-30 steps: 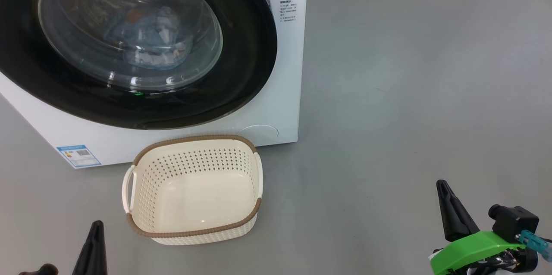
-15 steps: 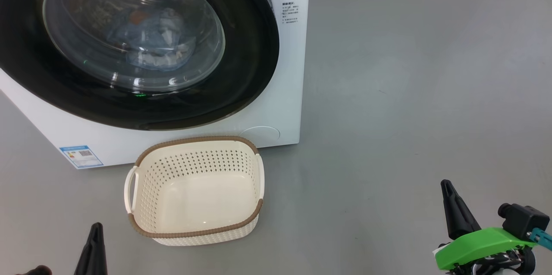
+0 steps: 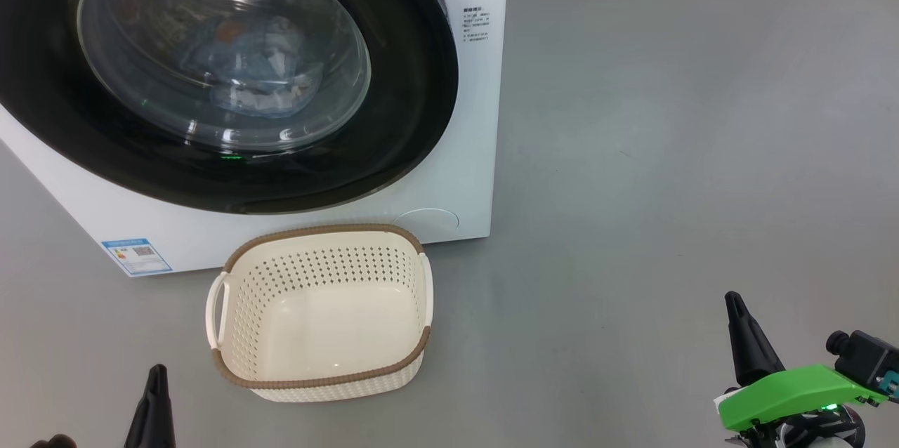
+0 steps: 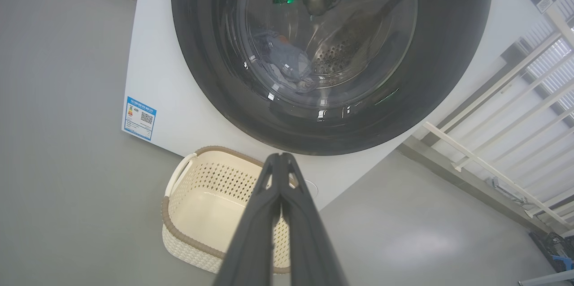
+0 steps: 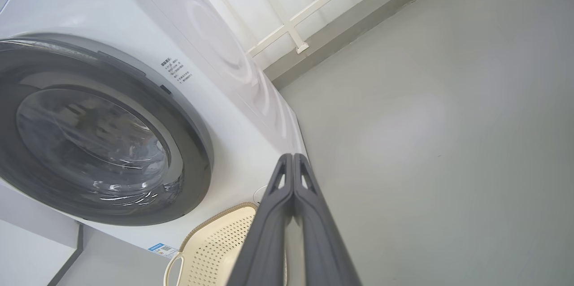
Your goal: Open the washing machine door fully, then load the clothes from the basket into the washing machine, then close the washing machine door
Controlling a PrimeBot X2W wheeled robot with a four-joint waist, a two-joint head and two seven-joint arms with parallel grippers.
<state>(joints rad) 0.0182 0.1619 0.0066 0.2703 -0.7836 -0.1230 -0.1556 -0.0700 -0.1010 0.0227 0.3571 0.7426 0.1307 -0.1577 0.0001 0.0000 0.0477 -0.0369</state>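
Left gripper (image 4: 279,157): fingers pressed together and empty, well short of the washing machine (image 3: 467,174), aimed at its front over the basket (image 4: 210,178).
Right gripper (image 5: 292,156): fingers pressed together, holding nothing, well apart from the machine, off its right front corner.
Washing machine door (image 3: 404,118): lies flush on the machine's front; shut, as far as I can judge.
Clothes (image 3: 256,76): blue-and-cream bundle inside the machine, low behind the glass porthole (image 3: 140,104).
Basket: empty, on the floor (image 3: 632,223) just in front of the machine, below the door.
Stage: loading and closing look done; little seems left.
Door handling: probably stiff on its hinge, with a glossy, slippery face. Take it at the rim, never the glass. A small dark notch (image 5: 166,89) on the rim might be the pull, but it is too small to be sure.
Clothes handling: likely soft, light and limp; pinch a fold.
Basket handling: likely light and rigid; take a side handle (image 3: 214,311).
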